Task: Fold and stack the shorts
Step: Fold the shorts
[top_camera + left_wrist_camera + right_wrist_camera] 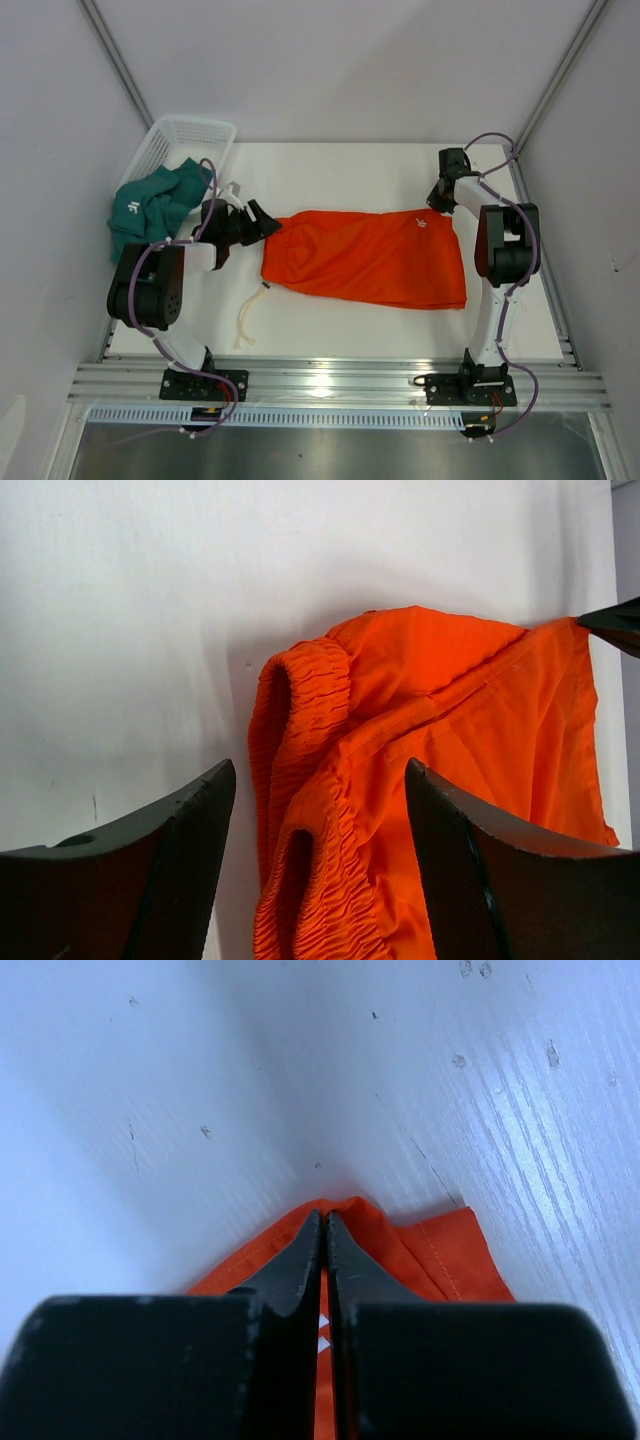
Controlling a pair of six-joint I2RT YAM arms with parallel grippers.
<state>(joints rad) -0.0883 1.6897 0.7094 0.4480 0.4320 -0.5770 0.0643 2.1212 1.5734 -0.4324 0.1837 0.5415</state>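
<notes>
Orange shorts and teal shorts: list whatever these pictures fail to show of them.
- orange shorts: the pinched corner, right wrist view, is covered by the shut fingers of the right gripper.
- Their waistband, left wrist view: the lower part is cut off by the bottom edge and the left gripper.
- teal shorts: crumpled, near side behind the left arm in the top view; waistband and drawstring indiscernible.

White table [350, 170]: orange shorts [370, 258] spread flat across the mid, drawstring [246, 320] trailing off their left end twd near edge; mesh basket [195, 125] at far-left corner.
</notes>
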